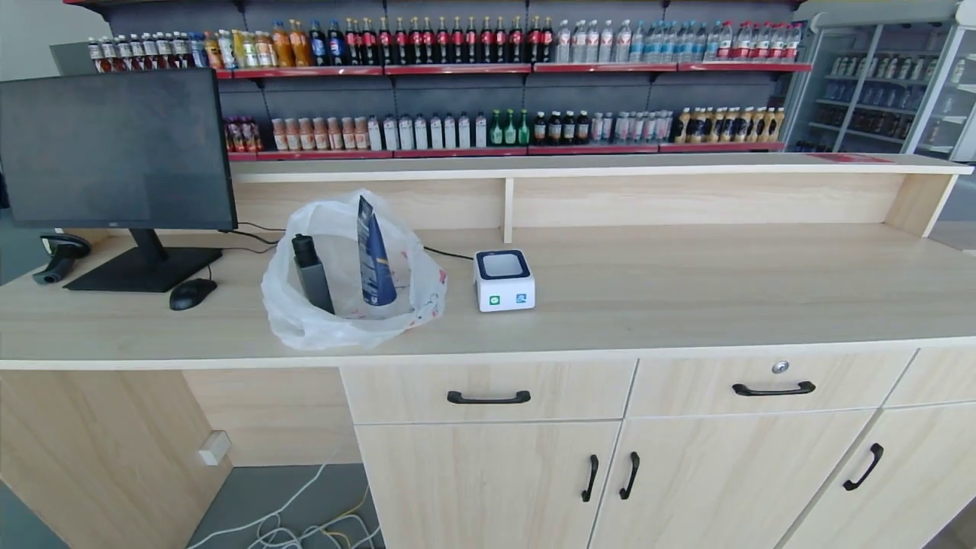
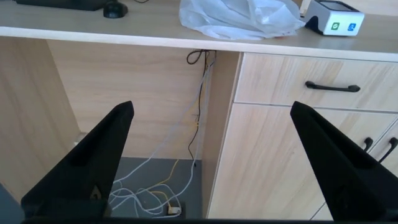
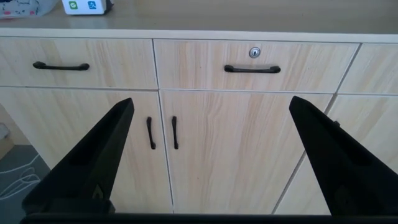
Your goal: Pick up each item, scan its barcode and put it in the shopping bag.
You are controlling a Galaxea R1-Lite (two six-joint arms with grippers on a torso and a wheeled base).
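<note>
The white plastic shopping bag [image 1: 352, 309] sat open on the table [image 1: 686, 282], left of centre in the head view. A blue tube [image 1: 374, 259] stood upright inside it, and a dark grey bottle [image 1: 311, 276] leaned beside the tube. Just right of the bag stood a small white barcode scanner [image 1: 504, 280]. A monitor [image 1: 114, 145] occupied the upper left, with a mouse [image 1: 192, 293] and a handheld scanner [image 1: 59, 255] near its stand. The left gripper [image 2: 211, 109] hung above table height facing the cabinet front [image 2: 280, 155], its fingers [image 2: 93, 168] spread wide and empty. The right gripper [image 3: 211, 109] faced the drawers [image 3: 249, 62], its fingers [image 3: 93, 168] likewise wide apart, holding nothing.
</note>
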